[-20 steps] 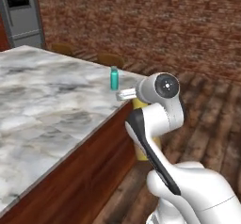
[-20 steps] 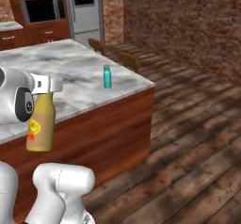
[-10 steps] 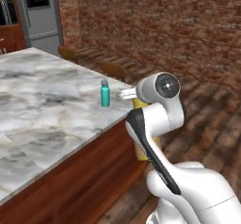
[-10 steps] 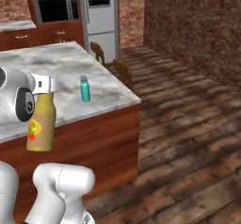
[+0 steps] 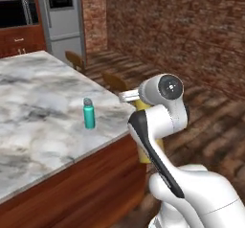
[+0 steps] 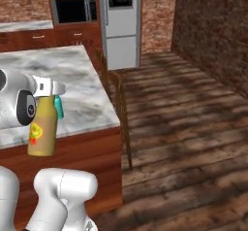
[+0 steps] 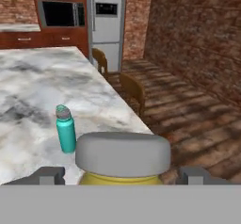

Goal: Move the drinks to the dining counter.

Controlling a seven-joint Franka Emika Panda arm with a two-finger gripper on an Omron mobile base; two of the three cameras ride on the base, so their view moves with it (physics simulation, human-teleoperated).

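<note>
1. Two dark finger tips of the gripper [image 7: 122, 175] stood on either side of the yellow bottle [image 6: 42, 128], just under its wide grey cap [image 7: 123, 154]; the jaws were closed on this wide bottle and carried it upright, off the table.
2. The yellow bottle hung beside the near edge of the table [image 5: 33, 93], in front of its red-brown wood side, so I judged that it was not yet delivered.
3. The teal bottle [image 5: 89, 113] already stood upright on the marble top, near the corner and apart from the held bottle. This part of the task looked done.
4. So one drink was on the table and one was in transport; it was left to bring the yellow bottle over the marble, put it down and let it go.
5. About the contents: both bottles had their grey caps on, so what was inside could not be seen. Nothing was spilled on the marble.
6. Farther out, wooden chairs [image 7: 133, 91] stood along the right side of the table, and a steel fridge [image 6: 120, 24] and a dark microwave [image 6: 72, 10] stood at the back wall.
</note>
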